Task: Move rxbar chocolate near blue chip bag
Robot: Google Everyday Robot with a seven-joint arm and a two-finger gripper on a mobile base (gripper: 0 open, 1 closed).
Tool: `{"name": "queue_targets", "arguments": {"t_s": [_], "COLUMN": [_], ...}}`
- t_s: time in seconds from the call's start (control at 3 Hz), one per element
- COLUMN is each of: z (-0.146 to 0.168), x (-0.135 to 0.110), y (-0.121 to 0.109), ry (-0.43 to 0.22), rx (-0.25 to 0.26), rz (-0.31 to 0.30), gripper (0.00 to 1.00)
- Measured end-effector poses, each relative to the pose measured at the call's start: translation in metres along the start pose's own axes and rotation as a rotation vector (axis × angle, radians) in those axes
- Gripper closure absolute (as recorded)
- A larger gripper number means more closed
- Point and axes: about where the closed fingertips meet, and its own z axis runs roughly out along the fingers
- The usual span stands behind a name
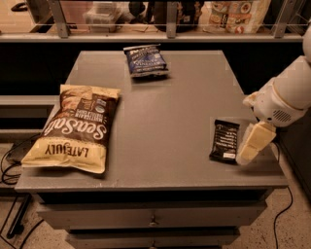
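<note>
The rxbar chocolate (225, 140) is a small flat black bar with white text, lying on the grey table (165, 107) near its right front. The blue chip bag (145, 60) lies at the table's far middle. My gripper (253, 144) hangs from the white arm at the right, its pale finger just to the right of the bar, close beside it and low over the table.
A large brown-and-tan Sea Salt bag (73, 127) lies at the table's left front. A shelf with a rail and packaged goods (233, 14) runs behind the table. Drawers sit under the table front. Cables lie on the floor at left.
</note>
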Motion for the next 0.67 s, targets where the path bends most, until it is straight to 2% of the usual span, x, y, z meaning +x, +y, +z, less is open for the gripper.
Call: {"name": "queue_targets", "arguments": {"t_s": [0.67], "z": [0.026], "x": [0.0], "y": [0.008], "ry": [-0.024], "rx": [-0.058], "rz": [0.02], "gripper": [0.0]}}
